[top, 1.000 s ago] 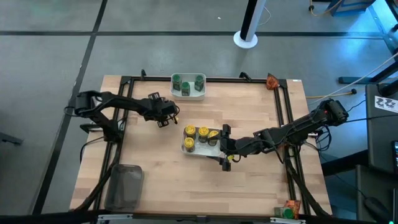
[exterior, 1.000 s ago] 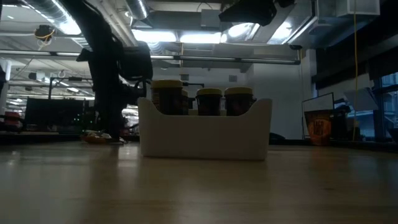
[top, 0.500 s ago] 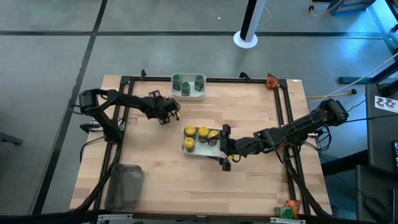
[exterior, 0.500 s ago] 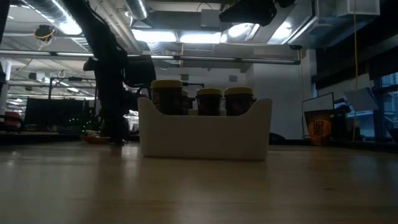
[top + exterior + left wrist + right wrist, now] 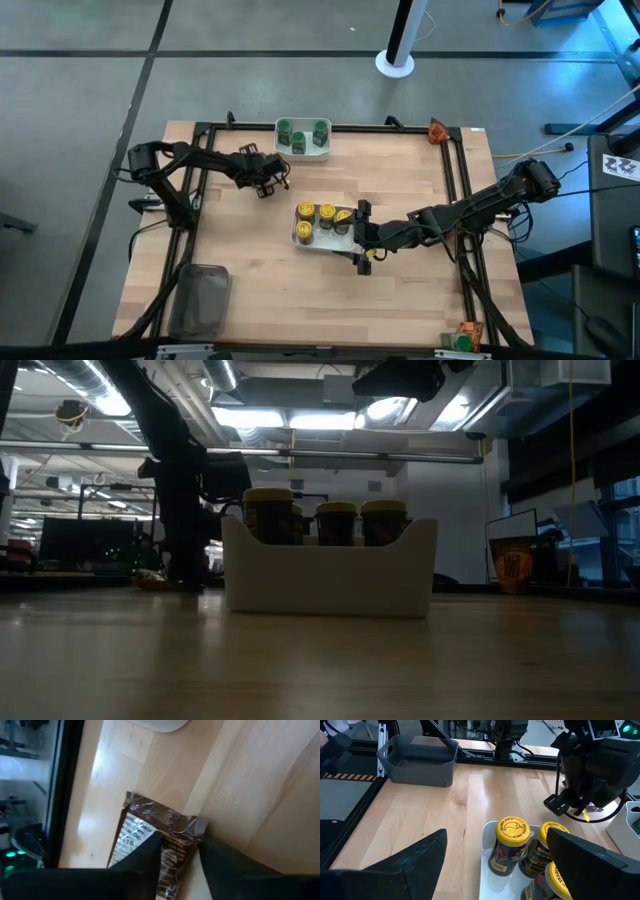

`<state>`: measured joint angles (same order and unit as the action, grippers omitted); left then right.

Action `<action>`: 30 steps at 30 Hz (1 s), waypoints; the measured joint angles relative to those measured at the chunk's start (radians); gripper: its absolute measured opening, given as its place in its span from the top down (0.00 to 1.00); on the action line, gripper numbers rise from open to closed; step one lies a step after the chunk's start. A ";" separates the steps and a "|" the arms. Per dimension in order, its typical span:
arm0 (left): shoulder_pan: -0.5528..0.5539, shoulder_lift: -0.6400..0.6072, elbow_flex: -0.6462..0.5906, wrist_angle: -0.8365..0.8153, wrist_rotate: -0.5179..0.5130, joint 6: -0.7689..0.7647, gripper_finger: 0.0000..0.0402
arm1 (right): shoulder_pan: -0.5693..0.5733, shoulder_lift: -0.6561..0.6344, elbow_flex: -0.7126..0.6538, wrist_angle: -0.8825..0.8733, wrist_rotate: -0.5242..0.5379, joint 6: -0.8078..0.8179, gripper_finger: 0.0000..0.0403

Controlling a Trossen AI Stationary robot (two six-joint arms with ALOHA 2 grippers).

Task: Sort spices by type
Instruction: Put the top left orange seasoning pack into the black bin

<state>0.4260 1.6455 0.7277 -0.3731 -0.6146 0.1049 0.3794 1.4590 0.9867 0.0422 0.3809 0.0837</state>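
- We judge the sorting well along: the green-capped jars (image 5: pixel 301 136) sit in one white bowl (image 5: pixel 278 152) at the upper centre of the high view, and the yellow-capped jars (image 5: pixel 322 217) fill another white bowl (image 5: pixel 297 238) mid-frame.
- The brown packet (image 5: pixel 150 852) is not yet sorted.
- Our left gripper (image 5: pixel 270 184), upper left of centre, is closing its fingers on that packet, seen in its wrist view.
- Our right gripper (image 5: pixel 362 236) waits wide apart beside the yellow-capped bowl, holding nothing.
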 joint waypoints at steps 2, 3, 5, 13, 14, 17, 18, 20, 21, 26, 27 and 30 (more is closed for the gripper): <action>0.014 0.000 0.000 0.001 0.021 0.000 0.79 | 0.000 0.000 0.000 0.000 0.000 0.000 0.16; 0.020 0.000 0.000 0.001 0.028 0.000 0.82 | 0.000 0.000 0.000 0.000 0.000 0.000 0.16; 0.030 0.000 0.000 0.000 0.034 0.001 0.89 | 0.000 0.000 0.000 0.000 0.000 0.000 0.16; 0.019 0.001 -0.002 -0.027 0.041 0.021 0.99 | 0.000 0.000 0.000 -0.003 0.000 0.000 0.16; 0.013 0.001 -0.002 -0.033 0.050 0.010 1.00 | 0.000 0.000 0.000 -0.006 0.000 0.000 0.16; -0.014 -0.001 0.000 -0.062 0.068 -0.022 1.00 | 0.000 0.000 0.000 -0.016 0.000 0.000 0.16; -0.025 -0.001 0.000 -0.073 0.073 -0.034 1.00 | 0.000 0.000 0.000 -0.017 0.000 0.000 0.16; -0.052 -0.002 0.000 -0.092 0.078 -0.057 1.00 | 0.000 0.000 0.000 -0.017 0.000 0.000 0.16; -0.069 -0.002 0.001 -0.103 0.079 -0.070 1.00 | 0.000 0.000 0.000 -0.017 0.000 0.000 0.16; -0.166 -0.003 0.001 -0.153 0.078 -0.136 1.00 | 0.000 0.000 0.000 -0.017 0.000 0.000 0.16; -0.188 -0.003 0.001 -0.161 0.079 -0.154 1.00 | 0.000 0.000 0.000 -0.017 0.000 0.000 0.16; -0.253 -0.003 0.001 -0.179 0.079 -0.203 1.00 | 0.000 0.000 0.000 -0.017 0.000 0.000 0.16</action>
<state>0.1730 1.6428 0.7284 -0.5517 -0.5358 -0.0977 0.3794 1.4590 0.9867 0.0250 0.3809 0.0837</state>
